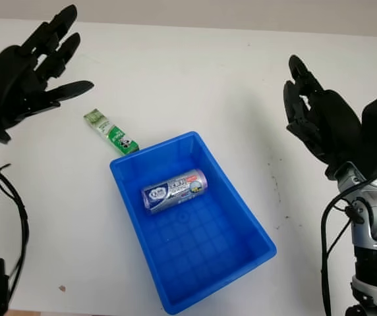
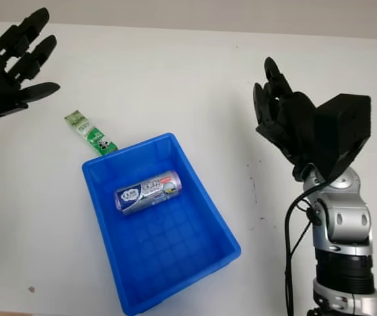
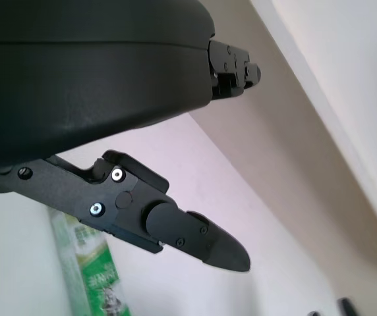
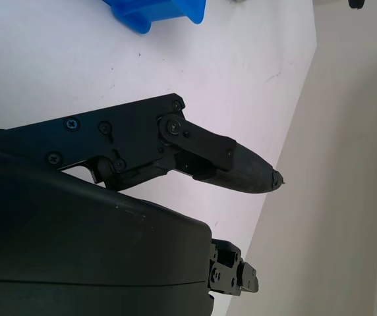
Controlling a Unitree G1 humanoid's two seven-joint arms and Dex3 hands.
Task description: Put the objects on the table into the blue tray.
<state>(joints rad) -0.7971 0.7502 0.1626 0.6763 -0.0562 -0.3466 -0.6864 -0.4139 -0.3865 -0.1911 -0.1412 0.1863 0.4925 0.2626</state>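
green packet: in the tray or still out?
Out. The green packet lies on the table just beyond the blue tray's far corner; inside the tray lies a silver roll.

head stereo downward, wrist cameras close, perhaps tilted

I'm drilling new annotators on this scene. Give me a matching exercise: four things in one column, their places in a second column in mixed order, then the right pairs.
Things:
1. silver-purple roll
2. green packet
3. left robot hand
4. right robot hand

Places:
A. open, raised to the right of the blue tray
B. lying on the tray's floor
C. on the white table, just outside the tray's far left corner
D. open, raised above the table's far left part, near the green packet

Pairs: 1-B, 2-C, 3-D, 4-A
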